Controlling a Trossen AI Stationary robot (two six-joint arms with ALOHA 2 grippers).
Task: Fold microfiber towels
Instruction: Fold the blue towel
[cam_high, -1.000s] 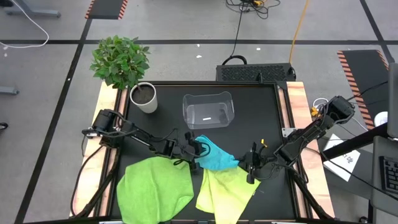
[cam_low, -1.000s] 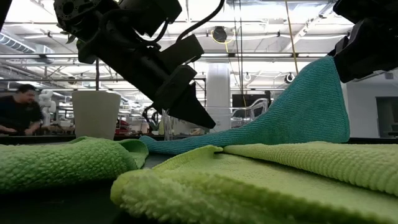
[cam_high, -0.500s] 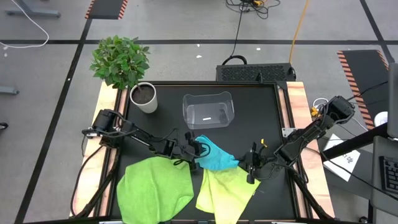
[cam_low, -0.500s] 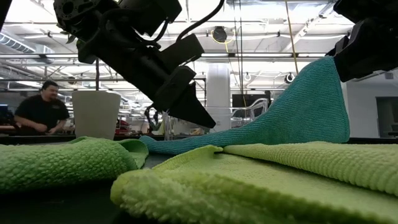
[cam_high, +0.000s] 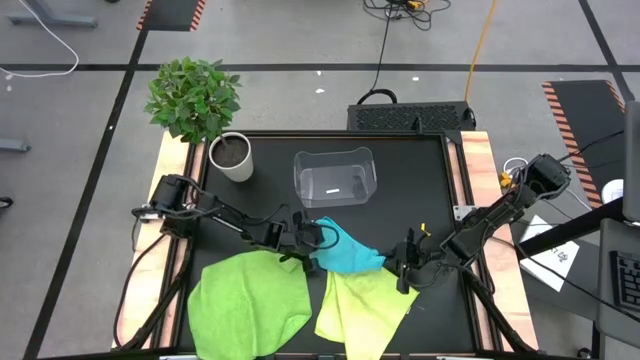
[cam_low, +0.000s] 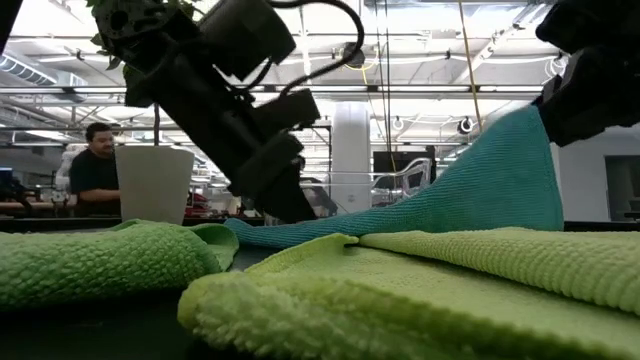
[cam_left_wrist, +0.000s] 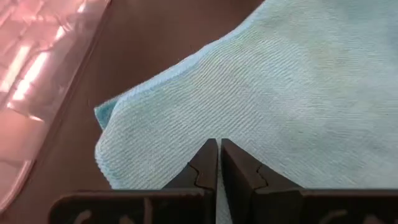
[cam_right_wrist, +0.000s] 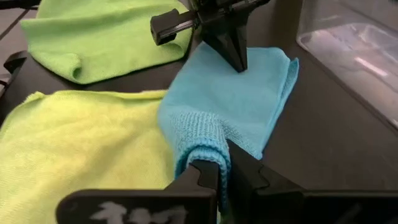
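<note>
The turquoise towel lies doubled mid-table, with one end on the pale yellow-green towel. Its right end rises to my right gripper, which is shut on it. My left gripper is shut, its tips down on the towel's left part. The bright green towel lies spread out at the near left, resting flat on the table. My left gripper presses its shut fingertips onto the turquoise towel's upper face near its left end, slanting down from the table's left. The cloth under them lies on the table. My right gripper pinches a bunched fold at the towel's right end between its two fingers, coming from the table's right and slanting down. That end is lifted clear, and the cloth slopes down from it to the table.
A clear plastic bin stands behind the towels at mid-table. A white pot with a green plant sits at the far left corner. A person shows in the room beyond the table.
My left gripper has sunk a little and tipped steeper, so its shut tips have come down onto the turquoise towel's left part. My right gripper has kept the towel's right end raised where it was.
</note>
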